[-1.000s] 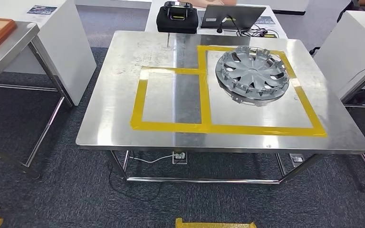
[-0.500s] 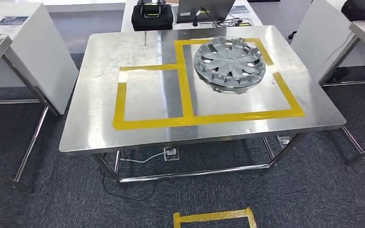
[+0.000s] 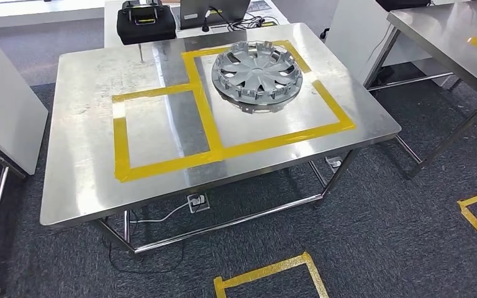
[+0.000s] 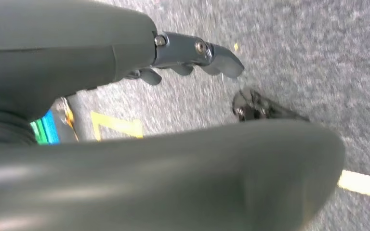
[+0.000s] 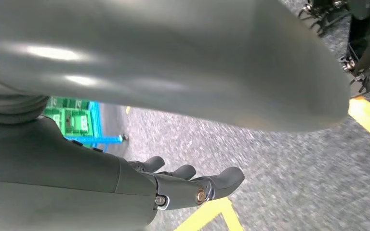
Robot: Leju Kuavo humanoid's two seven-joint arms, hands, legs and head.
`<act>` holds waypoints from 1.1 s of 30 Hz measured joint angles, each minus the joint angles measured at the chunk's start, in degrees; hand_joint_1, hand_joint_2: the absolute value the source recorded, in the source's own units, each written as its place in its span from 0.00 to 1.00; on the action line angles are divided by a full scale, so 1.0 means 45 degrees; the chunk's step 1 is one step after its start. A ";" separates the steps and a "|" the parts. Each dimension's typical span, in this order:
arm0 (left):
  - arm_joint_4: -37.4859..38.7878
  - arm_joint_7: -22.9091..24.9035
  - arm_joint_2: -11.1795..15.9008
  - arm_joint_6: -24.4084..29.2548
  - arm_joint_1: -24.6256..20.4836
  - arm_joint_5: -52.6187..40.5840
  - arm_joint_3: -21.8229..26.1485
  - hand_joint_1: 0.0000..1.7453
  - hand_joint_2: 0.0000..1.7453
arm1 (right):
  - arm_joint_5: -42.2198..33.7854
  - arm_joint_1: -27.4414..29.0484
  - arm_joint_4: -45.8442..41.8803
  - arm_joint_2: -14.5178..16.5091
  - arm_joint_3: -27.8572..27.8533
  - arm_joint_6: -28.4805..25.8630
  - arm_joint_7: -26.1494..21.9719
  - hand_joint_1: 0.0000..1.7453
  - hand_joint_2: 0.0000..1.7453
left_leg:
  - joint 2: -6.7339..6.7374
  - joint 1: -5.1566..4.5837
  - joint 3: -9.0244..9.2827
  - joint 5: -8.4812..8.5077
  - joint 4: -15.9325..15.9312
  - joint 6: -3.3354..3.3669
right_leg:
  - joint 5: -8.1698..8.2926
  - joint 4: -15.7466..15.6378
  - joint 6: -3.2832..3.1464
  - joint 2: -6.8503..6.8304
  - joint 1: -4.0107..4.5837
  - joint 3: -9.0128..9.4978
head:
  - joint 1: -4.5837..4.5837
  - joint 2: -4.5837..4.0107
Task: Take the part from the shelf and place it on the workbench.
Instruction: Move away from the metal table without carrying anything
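Note:
A silver wheel cover (image 3: pixel 256 72) lies flat on the steel workbench (image 3: pixel 87 186), inside the larger of two squares marked in yellow tape (image 3: pixel 206 121). The smaller square beside it holds nothing. My left hand (image 4: pixel 125 55) hangs over grey carpet in the left wrist view, fingers (image 4: pixel 217 53) stretched out and apart, nothing in it. My right hand (image 5: pixel 173 190) hangs the same way in the right wrist view, fingers (image 5: pixel 221 180) loosely extended and holding nothing.
A black case (image 3: pixel 146 22) and a laptop (image 3: pixel 214 9) sit on a white desk behind the workbench. A second steel table (image 3: pixel 453 31) stands at the right, a white cabinet (image 3: pixel 0 118) at the left. Yellow floor tape (image 3: pixel 267 273) lies nearby. A blue cart with green bins (image 5: pixel 77 122) stands close.
The camera has turned, so the whole scene has slid left and rotated; the second steel table has come into view at the right. The wheel cover stays in its square.

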 joint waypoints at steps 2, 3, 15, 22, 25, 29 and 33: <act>0.0001 0.0029 -0.0026 0.0218 0.0031 0.0052 0.0001 0.00 0.00 | -0.0052 -0.0015 0.0000 0.0010 0.0010 0.0022 0.0001 0.00 0.00 | 0.0355 -0.0034 -0.0055 -0.0005 0.0004 0.0036 | -0.0784 0.1641 0.0085 -0.0356 -0.0031 -0.0795 | 0.0159 0.0000; 0.0002 -0.0027 -0.0060 0.0307 0.0041 0.0096 0.0005 0.00 0.00 | -0.0090 -0.0011 0.0000 0.0013 0.0011 0.0010 0.0023 0.00 0.00 | 0.0541 -0.0050 -0.0072 -0.0009 0.0006 0.0040 | -0.0937 0.2168 0.0109 -0.0412 -0.0043 -0.1037 | 0.0194 0.0000; -0.0018 -0.0066 -0.0596 0.0447 -0.0019 0.0001 0.0010 0.00 0.00 | -0.0165 -0.0024 -0.0005 -0.0017 0.0016 -0.0221 0.0432 0.00 0.00 | 0.1153 -0.0139 -0.0198 -0.0699 0.0689 -0.0489 | 0.0810 -0.1680 -0.0609 -0.0798 0.0095 0.1116 | 0.0191 0.0000; -0.0019 0.0019 -0.0853 0.1079 0.0038 -0.0827 -0.0209 0.00 0.00 | -0.0486 -0.0036 -0.0005 -0.0186 0.0016 -0.0857 0.2002 0.00 0.00 | -0.0170 -0.0130 -0.0948 -0.0199 0.1453 -0.0309 | 0.0840 -0.1653 -0.0684 0.0490 0.0133 0.1100 | -0.0270 0.0000; -0.0024 -0.0551 -0.0946 0.1419 0.0002 -0.0909 -0.0297 0.00 0.00 | -0.0582 -0.0050 -0.0005 -0.0255 0.0016 -0.0970 0.2378 0.00 0.00 | -0.0998 -0.0110 -0.0267 0.0267 -0.0114 -0.0182 | 0.0787 -0.1504 -0.0481 0.0953 0.0091 0.0883 | -0.0303 0.0000; -0.0027 -0.1051 -0.1107 0.1976 -0.0040 -0.1143 -0.0343 0.00 0.00 | -0.0740 -0.0016 -0.0005 -0.0328 0.0016 -0.0973 0.2263 0.00 0.00 | -0.0408 -0.0096 -0.0015 0.0288 -0.0364 0.0008 | 0.0615 -0.1114 -0.0156 0.0762 0.0026 0.0469 | -0.0259 0.0000; -0.0021 -0.0962 -0.1231 0.2851 -0.0031 -0.2167 -0.0726 0.00 0.00 | -0.0968 -0.0039 -0.0005 -0.0222 0.0013 -0.0771 0.1231 0.00 0.00 | 0.0378 -0.0116 0.0051 0.0231 -0.0430 0.0139 | -0.0687 0.1710 0.0055 -0.0362 -0.0044 -0.0991 | 0.0052 0.0000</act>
